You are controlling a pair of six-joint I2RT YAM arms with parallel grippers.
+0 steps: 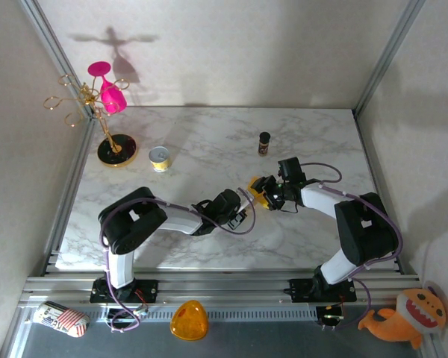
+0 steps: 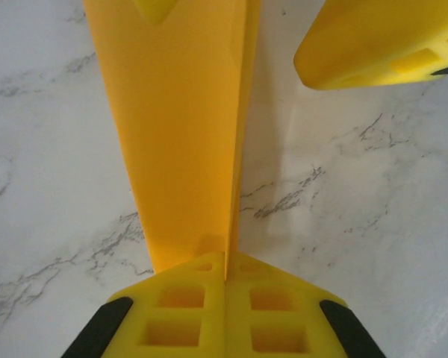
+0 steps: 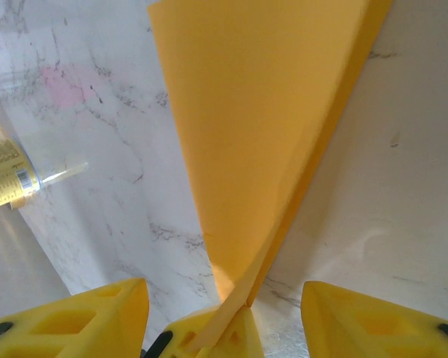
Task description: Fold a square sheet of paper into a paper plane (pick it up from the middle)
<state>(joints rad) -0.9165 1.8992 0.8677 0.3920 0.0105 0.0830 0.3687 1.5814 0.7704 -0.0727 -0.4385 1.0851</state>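
Left fingers [image 2: 183,317] clamp paper plane [image 2: 179,127] at narrow end | right fingers [image 3: 75,321] apart, straddling it, seemingly not touching

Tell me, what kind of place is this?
Probably a robot practice booth, not a home: a marble-look table boxed in by white walls and metal rails, with a left arm and right arm bolted at its edge.

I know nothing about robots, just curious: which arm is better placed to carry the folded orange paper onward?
Left, probably. The left gripper is shut on the paper plane at its narrow end, so it holds it. The right gripper has its jaws open on either side of the paper, gripping nothing.
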